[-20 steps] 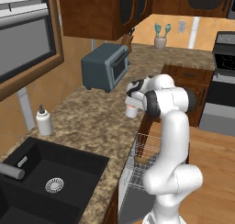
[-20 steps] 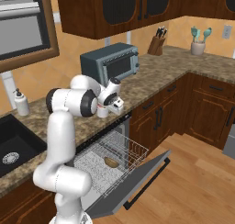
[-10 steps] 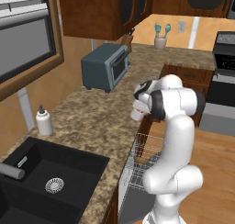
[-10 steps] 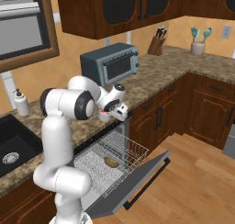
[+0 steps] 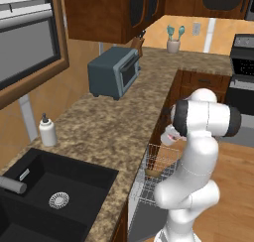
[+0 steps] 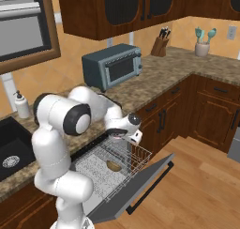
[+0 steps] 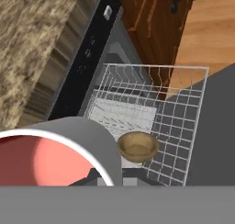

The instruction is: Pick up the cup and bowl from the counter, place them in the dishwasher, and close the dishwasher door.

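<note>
My gripper (image 6: 130, 132) is shut on the cup (image 7: 50, 156), a short white cylinder with a pinkish-red top, which looms in the lower left of the hand view. I hold the cup (image 5: 170, 136) just off the counter (image 5: 114, 127) edge, above the dishwasher's white wire rack (image 6: 96, 163). The tan-brown bowl (image 6: 114, 165) sits upright in that rack, and the hand view shows the bowl (image 7: 137, 146) just right of the cup. The grey dishwasher door (image 6: 143, 186) hangs open, tilted down toward the floor.
A grey toaster oven (image 6: 112, 66) stands at the back of the counter, and a soap bottle (image 5: 48, 132) stands beside the black sink (image 5: 54, 196). A knife block (image 6: 161, 45) and a utensil holder (image 6: 203, 45) stand further along. The stove (image 5: 243, 67) is at far right.
The arm has carried the cup off the counter edge, outward and down, so it now hangs over the open dishwasher rack. The bowl has stayed in the rack.
</note>
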Tool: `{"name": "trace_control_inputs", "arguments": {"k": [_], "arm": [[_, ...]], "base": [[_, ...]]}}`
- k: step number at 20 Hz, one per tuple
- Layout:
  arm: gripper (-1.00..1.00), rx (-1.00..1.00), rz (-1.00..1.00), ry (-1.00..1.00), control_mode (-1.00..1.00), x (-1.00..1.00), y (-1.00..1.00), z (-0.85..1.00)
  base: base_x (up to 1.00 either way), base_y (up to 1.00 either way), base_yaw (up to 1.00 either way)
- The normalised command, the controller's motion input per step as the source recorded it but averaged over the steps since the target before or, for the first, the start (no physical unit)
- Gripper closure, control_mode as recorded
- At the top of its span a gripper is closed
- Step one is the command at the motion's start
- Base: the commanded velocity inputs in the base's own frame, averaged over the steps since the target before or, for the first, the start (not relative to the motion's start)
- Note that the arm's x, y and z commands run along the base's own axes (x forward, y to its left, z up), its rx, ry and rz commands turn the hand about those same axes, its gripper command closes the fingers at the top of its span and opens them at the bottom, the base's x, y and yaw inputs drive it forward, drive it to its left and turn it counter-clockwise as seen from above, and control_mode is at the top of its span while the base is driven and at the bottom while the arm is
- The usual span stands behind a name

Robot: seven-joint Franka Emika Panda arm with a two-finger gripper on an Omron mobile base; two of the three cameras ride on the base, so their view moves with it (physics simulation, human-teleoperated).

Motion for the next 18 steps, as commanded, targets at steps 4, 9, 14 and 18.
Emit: {"name": "trace_control_inputs", "arguments": {"k": [4, 9, 14, 18], "arm": [[1.0, 0.0, 0.14, 0.09, -1.0, 0.01, -0.31, -0.64], [1.0, 0.0, 0.21, 0.11, -1.0, 0.27, -0.46, -0.8], [1.0, 0.0, 0.2, 0.0, -1.0, 0.54, -0.11, -0.73], [1.0, 0.0, 0.16, 0.0, -1.0, 0.78, -0.11, -0.59]], "base": [[0.0, 0.0, 0.0], [0.0, 0.0, 0.0], [0.0, 0.0, 0.0], [0.0, 0.0, 0.0]]}}
